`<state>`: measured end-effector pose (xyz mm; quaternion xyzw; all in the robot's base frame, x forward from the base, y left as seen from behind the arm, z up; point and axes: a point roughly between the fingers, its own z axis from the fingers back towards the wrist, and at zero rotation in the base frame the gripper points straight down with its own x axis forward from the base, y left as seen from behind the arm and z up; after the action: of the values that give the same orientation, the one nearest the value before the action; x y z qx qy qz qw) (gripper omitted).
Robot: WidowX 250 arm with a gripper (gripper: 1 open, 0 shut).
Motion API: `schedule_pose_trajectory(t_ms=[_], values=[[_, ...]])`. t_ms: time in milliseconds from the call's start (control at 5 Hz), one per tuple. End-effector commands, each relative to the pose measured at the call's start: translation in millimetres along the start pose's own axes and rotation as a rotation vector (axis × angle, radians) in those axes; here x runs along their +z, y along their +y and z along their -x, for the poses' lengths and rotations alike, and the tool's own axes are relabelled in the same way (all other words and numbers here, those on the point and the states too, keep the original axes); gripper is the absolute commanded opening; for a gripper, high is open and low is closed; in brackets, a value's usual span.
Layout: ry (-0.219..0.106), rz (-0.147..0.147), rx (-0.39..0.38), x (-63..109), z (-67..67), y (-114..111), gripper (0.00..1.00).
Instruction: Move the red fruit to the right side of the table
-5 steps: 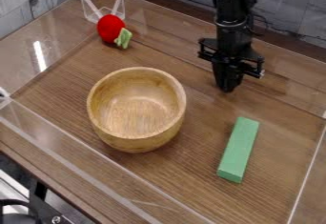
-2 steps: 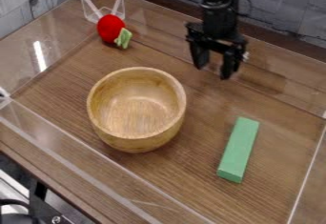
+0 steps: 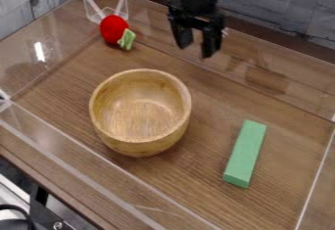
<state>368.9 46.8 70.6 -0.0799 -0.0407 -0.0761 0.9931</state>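
The claw (image 3: 195, 44) points straight down above the far part of the desk (image 3: 281, 97), its jaws released and spread, grasping nothing. The red fruit (image 3: 116, 28) lies near the far left corner, to the left of the claw and apart from it, green cap toward the claw. A wooden bowl (image 3: 140, 110) stands mid-desk toward the near edge. A green block (image 3: 245, 153) lies near the right edge.

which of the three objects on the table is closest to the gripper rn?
The red fruit, by the back-left wall, just left of the open gripper. The wooden bowl sits nearer the front, and the green block lies front-right, farthest away.
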Motion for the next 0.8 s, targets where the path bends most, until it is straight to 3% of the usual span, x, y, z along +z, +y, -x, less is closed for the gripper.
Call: schedule_pose_trajectory(t_ms=[0,400,600], values=[[-0.102,-0.027,-0.058,42.8,-8.9,6,1.00],[-0.147,-0.062,0.115,68.4,-0.6,39,1.00],[-0.151,-0.069,0.125,86.4,-2.1,52,1.00]])
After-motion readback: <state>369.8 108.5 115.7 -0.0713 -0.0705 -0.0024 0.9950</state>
